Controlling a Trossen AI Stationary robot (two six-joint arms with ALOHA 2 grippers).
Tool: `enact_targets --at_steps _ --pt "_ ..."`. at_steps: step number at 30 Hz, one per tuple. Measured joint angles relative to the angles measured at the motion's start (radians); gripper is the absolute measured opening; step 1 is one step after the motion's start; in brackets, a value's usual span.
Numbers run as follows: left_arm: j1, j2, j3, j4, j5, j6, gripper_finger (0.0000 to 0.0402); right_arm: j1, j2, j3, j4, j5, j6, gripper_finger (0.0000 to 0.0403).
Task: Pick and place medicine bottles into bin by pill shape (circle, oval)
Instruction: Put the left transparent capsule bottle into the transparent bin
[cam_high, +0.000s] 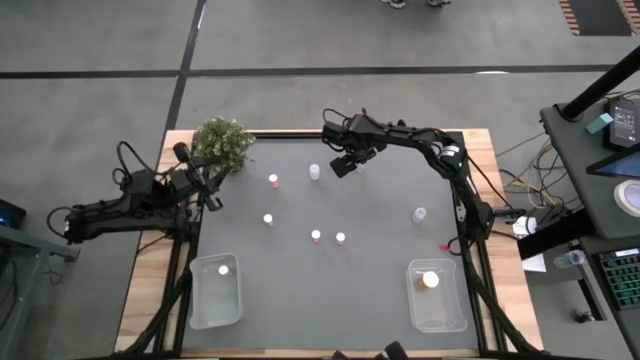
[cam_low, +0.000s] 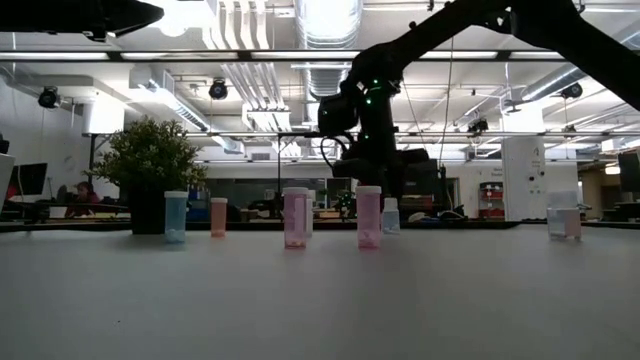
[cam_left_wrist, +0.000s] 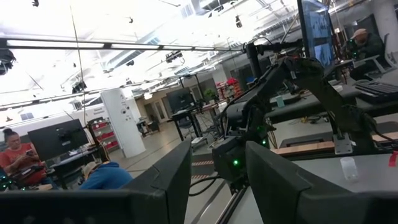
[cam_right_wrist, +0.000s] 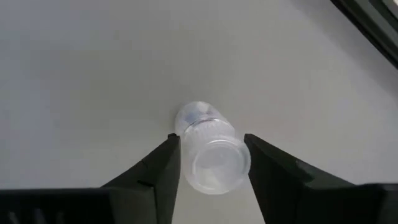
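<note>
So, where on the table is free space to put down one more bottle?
Free: the mat between the left bin and the right bin, and the patch between the centre bottles and the lone bottle. Crowded: the far edge by the right gripper.

No text or labels can be read — anywhere.

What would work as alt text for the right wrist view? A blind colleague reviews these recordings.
Seen from above, the right claw straddles a small clear medicine bottle with a white cap, one dark finger close on each side. The bottle stands alone on the plain grey table.
</note>
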Motion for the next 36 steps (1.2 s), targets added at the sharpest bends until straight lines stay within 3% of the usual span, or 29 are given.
enact_targets --at_steps 6,18,27,36 --pt "0.0 -0.001 0.0 0.001 0.0 0.0 0.0134 0.0 0.0 0.017 -0.01 -0.024 -0.001 0.0136" --pt "0.0 -0.001 0.0 0.004 0.0 0.0 0.0134 0.037 -0.002 0.12 -0.121 -0.038 -0.012 0.0138" --pt "0.0 0.0 -0.001 0.008 0.0 0.0 0.0134 0.184 -0.041 0.233 -0.276 -0.172 -0.023 0.014" --pt "0.0 0.002 -0.002 0.019 0.0 0.0 0.0134 0.37 -0.157 0.204 -0.281 -0.313 0.013 0.0139"
